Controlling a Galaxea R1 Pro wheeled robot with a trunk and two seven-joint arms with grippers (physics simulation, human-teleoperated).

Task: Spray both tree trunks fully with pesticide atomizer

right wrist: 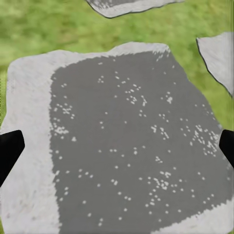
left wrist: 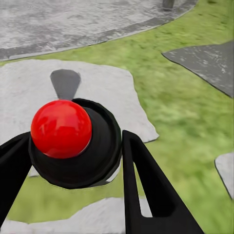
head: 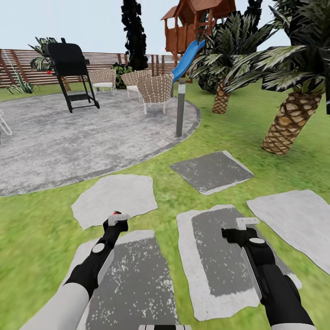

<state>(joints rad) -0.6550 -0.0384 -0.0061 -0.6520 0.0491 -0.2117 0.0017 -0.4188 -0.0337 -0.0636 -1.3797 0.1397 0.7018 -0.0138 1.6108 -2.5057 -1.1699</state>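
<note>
Pesticide atomizer [head: 115, 214] — head view: it sits at the tip of the left gripper [head: 113, 225], a small black body with a red tip, held over the near edge of a pale stepping slab [head: 114, 195] in the lawn [head: 36, 229]. So it is off the floor and, as I read it, in hand. The right gripper [head: 247, 223] hangs over the far edge of the next slab [head: 220, 256], with nothing in it. Ahead lie the round paved patio [head: 68, 133], a grey bollard lamp [head: 181, 110] at its rim, two scaly palms [head: 286, 123] to the right and a dark cypress [head: 135, 32] by the fence [head: 27, 64]. None of these is a target trunk.

Left wrist view: I see the atomizer end-on, with a black round body and the red ball [left wrist: 61, 129] facing the camera. Its long axis runs along the fingers [left wrist: 146, 190], which bracket it closely on both sides. I judge it gripped.

Right wrist view: both fingertips [right wrist: 7, 151] sit at opposite borders — jaws spread wide, with grey speckled slab between them.

Judgement: the pickup is done and the left arm carries the sprayer. The next move depends on bringing the base round to a thick grey-brown trunk, nozzle forward.
</note>
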